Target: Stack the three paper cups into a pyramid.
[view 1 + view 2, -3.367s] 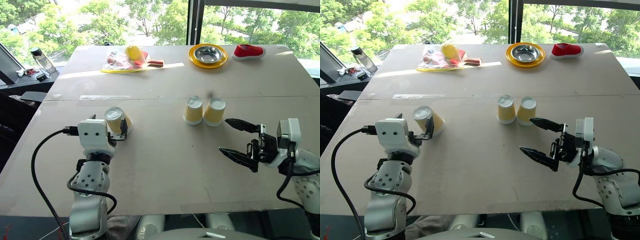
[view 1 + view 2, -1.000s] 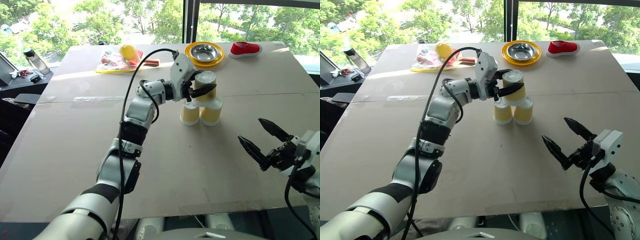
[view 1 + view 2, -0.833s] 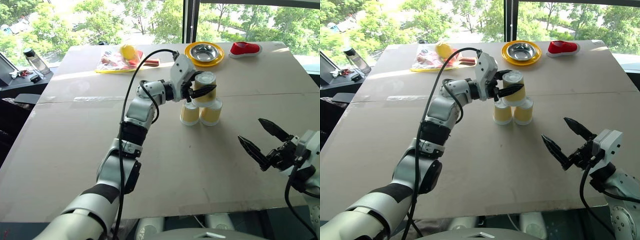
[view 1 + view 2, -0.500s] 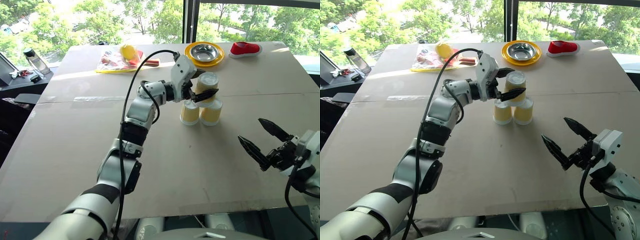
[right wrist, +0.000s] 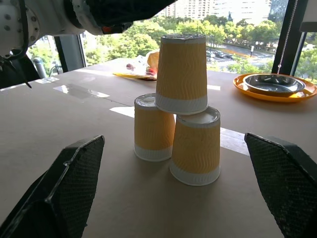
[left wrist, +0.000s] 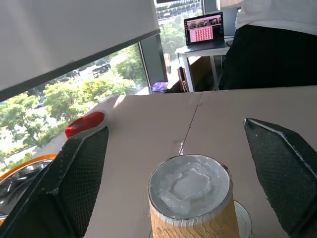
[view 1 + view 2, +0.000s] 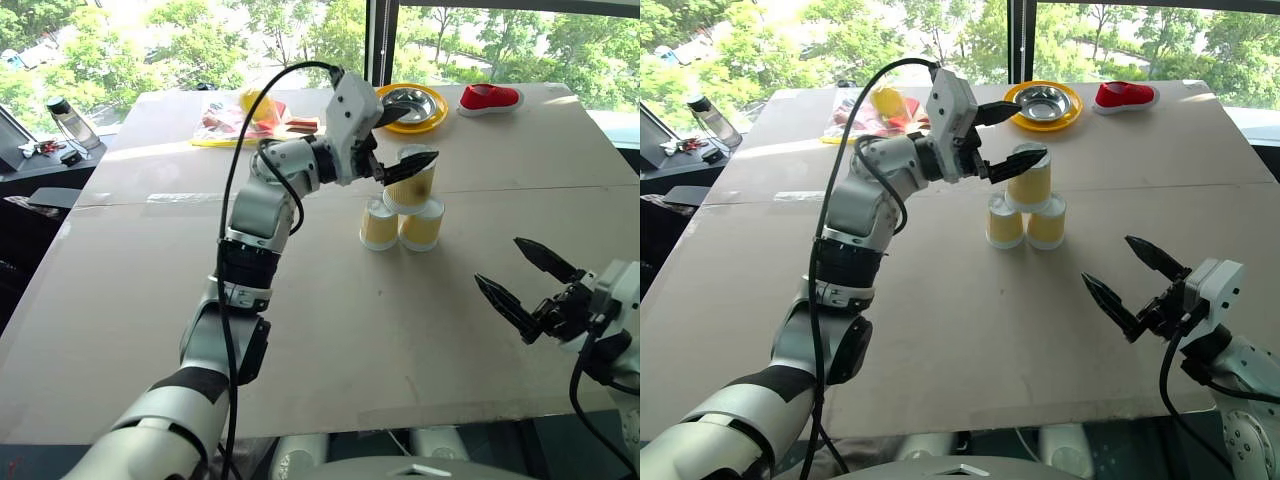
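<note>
The three paper cups (image 5: 181,106) are seen stacked as a pyramid (image 7: 1027,200) near the centre of the table (image 7: 300,330): two inverted cups side by side and touching, the third inverted on top, resting across both bases. In the right wrist view the top cup (image 5: 182,72) is seen seated slightly toward the nearer lower cup, its rim bearing on both; this seating is not resolved from the head views. The left gripper (image 7: 393,138) is seen in the upper centre of the left eye view, fingers spread wide, one finger above and one beside the top cup, with no contact visible. The left wrist view confirms this: the white base of the top cup (image 6: 189,186) lies between the two black fingers (image 6: 79,173) with clear gaps on both sides. The right gripper (image 7: 520,290) is seen at the lower right of the left eye view, jaws wide apart, nothing between them, well apart from the pyramid. At the far table edge a yellow plate (image 7: 1043,107) holding a steel bowl, a red shoe (image 7: 1124,96) and a clear bag of items (image 7: 245,118) are noted. A laptop (image 6: 203,29) on a desk is seen in the left wrist view background.
</note>
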Robot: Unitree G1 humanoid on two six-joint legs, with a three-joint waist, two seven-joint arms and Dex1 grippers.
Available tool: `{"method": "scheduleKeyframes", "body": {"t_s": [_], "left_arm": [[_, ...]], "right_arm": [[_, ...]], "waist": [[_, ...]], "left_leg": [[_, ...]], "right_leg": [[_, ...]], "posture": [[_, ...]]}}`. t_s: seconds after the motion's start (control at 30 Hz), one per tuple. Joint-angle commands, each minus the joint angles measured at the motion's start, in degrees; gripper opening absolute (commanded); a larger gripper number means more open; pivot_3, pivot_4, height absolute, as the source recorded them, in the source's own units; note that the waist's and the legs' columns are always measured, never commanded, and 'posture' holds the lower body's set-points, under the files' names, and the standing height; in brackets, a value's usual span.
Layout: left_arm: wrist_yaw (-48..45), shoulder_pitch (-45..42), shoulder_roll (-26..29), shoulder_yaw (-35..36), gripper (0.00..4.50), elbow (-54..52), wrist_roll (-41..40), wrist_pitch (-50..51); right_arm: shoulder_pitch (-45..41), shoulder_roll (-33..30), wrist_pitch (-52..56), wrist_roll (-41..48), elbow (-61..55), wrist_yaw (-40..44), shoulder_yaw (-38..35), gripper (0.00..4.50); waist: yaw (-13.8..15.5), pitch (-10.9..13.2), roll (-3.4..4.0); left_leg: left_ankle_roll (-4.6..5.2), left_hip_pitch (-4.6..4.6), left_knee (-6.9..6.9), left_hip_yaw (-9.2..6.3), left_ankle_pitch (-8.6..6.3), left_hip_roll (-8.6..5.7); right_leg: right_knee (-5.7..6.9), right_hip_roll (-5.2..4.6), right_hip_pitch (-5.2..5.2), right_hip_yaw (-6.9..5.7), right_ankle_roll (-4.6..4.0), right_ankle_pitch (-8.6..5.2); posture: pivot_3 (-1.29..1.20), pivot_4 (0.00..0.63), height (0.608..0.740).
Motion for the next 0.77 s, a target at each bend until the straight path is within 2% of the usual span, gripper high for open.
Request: {"method": "scheduleKeyframes", "body": {"t_s": [0.03,0.13,0.2,0.3,0.37,0.5,0.63,0.77], "left_arm": [[3.7,4.6,2.7,6.9,4.46,-14.8,-8.8,9.0],[5.3,19.3,9.4,9.3,4.46,-25.5,-10.0,16.2],[6.3,29.0,13.4,11.5,4.46,-31.5,-9.7,17.2],[7.4,42.7,17.5,14.3,4.46,-39.1,-9.2,18.0],[8.5,48.8,18.2,15.5,4.46,-42.2,-9.8,18.3],[10.9,62.7,16.7,12.9,4.46,-46.8,-7.4,16.1],[13.6,69.9,13.5,9.4,4.46,-43.9,-3.1,9.8],[14.0,72.5,12.8,6.6,4.46,-41.4,0.8,4.1]], "right_arm": [[-0.8,-0.5,-2.3,-0.5,2.2,3.2,-0.1,4.5],[-1.6,-0.3,-3.6,-0.9,5.8,6.0,0.6,4.5],[-2.2,-0.5,-4.4,-1.3,7.7,7.6,1.0,4.5],[-2.4,-1.3,-5.2,-2.5,10.2,10.1,1.9,4.5],[-2.6,-1.3,-5.6,-3.0,11.6,11.1,2.3,4.5],[-3.1,-1.0,-6.9,-4.5,15.7,13.5,3.8,4.5],[-3.7,-0.8,-8.4,-5.1,18.5,15.2,4.2,4.5],[-4.2,-0.9,-9.6,-5.5,20.4,16.3,3.9,4.5]], "waist": [[-0.3,0.0,0.07],[-0.4,-0.2,0.29],[-0.9,-0.2,0.37],[-0.6,0.0,0.02],[0.1,0.0,0.01],[0.7,0.0,0.05],[0.7,0.0,0.05],[0.6,0.0,0.08]], "left_leg": [[0.0,0.02,0.0,0.03,0.0,0.03],[-0.13,0.15,-0.07,0.1,0.08,0.12],[-0.1,0.33,-0.18,0.28,0.06,0.17],[0.01,0.25,-0.12,0.25,0.0,0.31],[0.01,0.27,-0.06,0.32,-0.01,0.3],[0.02,0.38,-0.05,0.4,-0.02,0.15],[0.02,0.42,-0.06,0.37,-0.02,0.14],[0.02,0.53,-0.08,0.38,-0.02,0.15]], "right_leg": [[0.0,0.0,0.0,0.03,0.0,0.0],[0.05,0.01,0.01,0.12,-0.01,-0.01],[0.1,0.04,0.01,0.32,-0.02,-0.01],[0.18,0.04,-0.04,0.28,-0.03,0.0],[0.14,-0.08,0.02,0.31,-0.04,0.0],[0.09,-0.27,0.14,0.35,-0.04,0.0],[0.05,-0.29,0.21,0.31,-0.05,0.0],[0.08,-0.25,0.27,0.32,-0.07,0.0]], "posture": [[0.0,0.15,0.74],[0.0,0.15,0.74],[0.0,0.15,0.74],[0.0,0.15,0.74],[0.0,0.15,0.74],[0.0,0.15,0.74],[0.0,0.15,0.74],[0.0,0.15,0.74]]}}
